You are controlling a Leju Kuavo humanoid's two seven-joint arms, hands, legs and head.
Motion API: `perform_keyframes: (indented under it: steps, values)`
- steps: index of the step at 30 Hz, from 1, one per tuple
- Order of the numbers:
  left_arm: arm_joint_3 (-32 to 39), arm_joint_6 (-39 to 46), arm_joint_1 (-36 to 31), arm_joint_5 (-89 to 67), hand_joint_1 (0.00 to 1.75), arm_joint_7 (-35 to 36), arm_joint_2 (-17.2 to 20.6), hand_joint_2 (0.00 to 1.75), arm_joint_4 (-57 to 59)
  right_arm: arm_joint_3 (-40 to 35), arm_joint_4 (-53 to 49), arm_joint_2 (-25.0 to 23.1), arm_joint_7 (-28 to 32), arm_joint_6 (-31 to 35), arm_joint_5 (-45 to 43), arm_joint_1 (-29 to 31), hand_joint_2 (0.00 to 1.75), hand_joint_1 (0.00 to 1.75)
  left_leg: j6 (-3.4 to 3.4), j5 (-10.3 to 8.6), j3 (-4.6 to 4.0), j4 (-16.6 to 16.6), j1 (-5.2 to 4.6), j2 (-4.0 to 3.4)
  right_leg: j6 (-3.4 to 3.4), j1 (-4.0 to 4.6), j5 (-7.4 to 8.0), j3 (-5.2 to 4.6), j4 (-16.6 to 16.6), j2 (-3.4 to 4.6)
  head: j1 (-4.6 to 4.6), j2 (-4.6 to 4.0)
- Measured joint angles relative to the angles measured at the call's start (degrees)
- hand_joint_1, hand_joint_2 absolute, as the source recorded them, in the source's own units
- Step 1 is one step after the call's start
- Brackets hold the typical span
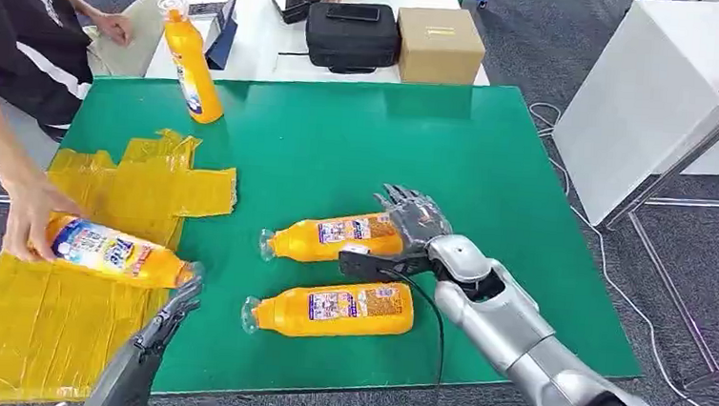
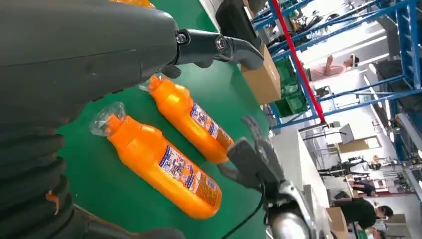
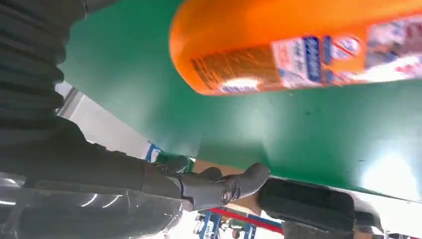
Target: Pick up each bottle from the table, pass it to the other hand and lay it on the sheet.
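Lying mid-frame on the green desk [image 1: 492, 165], the far bottle [image 1: 334, 237] is looking rigid, slick and fairly heavy, so the right robot hand [image 1: 409, 228], spread wide and empty beside its base, is probably best gripping the labelled middle.

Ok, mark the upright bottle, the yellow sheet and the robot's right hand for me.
upright bottle [image 1: 193, 67], head view: on the middle of its orange body.
yellow sheet [image 1: 37, 319], head view: on a bare stretch of it, near the table's front edge.
right hand [image 1: 411, 228], head view: on the middle of the hand, by the lying bottle's base.
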State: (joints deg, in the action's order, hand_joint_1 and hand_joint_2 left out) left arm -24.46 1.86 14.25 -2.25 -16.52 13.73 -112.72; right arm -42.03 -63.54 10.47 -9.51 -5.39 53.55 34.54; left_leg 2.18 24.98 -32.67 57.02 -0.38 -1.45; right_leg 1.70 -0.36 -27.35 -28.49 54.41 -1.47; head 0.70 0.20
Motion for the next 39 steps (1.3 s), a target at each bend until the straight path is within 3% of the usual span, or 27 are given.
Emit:
perform_keyframes:
  steps: [8,14,18,35,36,37,38,39]
  values:
    - [0.0,0.7,-0.1,0.0,0.00,0.6,-0.1,1.75,0.8,-1.5,4.8,-5.1,-1.0,-2.3,2.1,2.8,1.75,0.00,0.00,0.00,-0.01,0.0,0.01,0.01,-0.01,0.00,-0.01,-0.01,0.0,-0.01,0.02,-0.02]
    - [0.0,0.4,0.0,-0.3,0.00,1.9,-0.2,1.75,0.8,-1.5,8.5,-7.6,-2.7,-9.0,3.4,3.2,1.75,0.00,0.00,0.00,-0.01,0.0,0.00,0.03,-0.01,-0.01,-0.01,-0.01,0.0,-0.02,0.02,-0.02]
    - [0.1,-1.2,-0.2,-1.2,0.00,3.0,-1.0,1.75,0.9,-0.5,11.9,-8.9,-3.6,-10.1,5.1,3.7,1.75,0.00,0.00,0.00,-0.01,0.0,-0.01,0.02,0.00,-0.02,0.00,-0.01,0.0,-0.01,0.02,-0.02]
    - [1.1,-4.4,-1.0,-2.7,0.00,4.5,-3.9,1.75,1.4,6.8,19.7,-10.8,-5.7,-5.0,10.8,3.2,1.75,0.00,0.00,0.00,0.00,0.0,-0.01,0.02,0.00,-0.02,0.00,-0.01,0.0,-0.01,0.02,-0.02]
    - [1.1,-4.4,-1.2,-3.1,0.00,4.5,-4.2,1.75,1.5,7.1,20.2,-10.8,-5.6,-4.9,11.1,3.2,1.75,0.16,0.00,0.00,0.00,0.0,-0.01,0.02,0.00,-0.02,0.00,-0.01,0.0,-0.01,0.02,-0.02]
    - [1.1,-4.6,-1.3,-3.2,0.00,4.5,-4.4,1.75,1.7,7.3,20.6,-10.9,-5.6,-4.9,11.3,3.2,1.75,0.73,0.00,0.00,0.00,0.0,-0.01,0.02,0.00,-0.02,0.00,-0.01,0.0,-0.01,0.00,-0.02]
    - [1.1,-4.7,-1.3,-3.3,0.00,4.5,-4.5,1.75,1.7,7.5,21.1,-11.0,-5.5,-4.9,11.4,3.2,1.75,1.01,0.00,0.00,0.00,0.0,-0.01,0.02,0.00,-0.02,0.00,-0.02,0.0,-0.01,0.02,-0.02]
    - [1.2,-4.7,-1.3,-3.4,0.00,4.6,-4.7,1.75,1.8,7.8,21.5,-11.2,-5.5,-4.9,11.5,3.2,1.75,1.52,0.00,0.00,0.00,0.0,-0.01,0.02,0.00,-0.02,0.00,-0.02,0.0,0.00,0.00,-0.02]
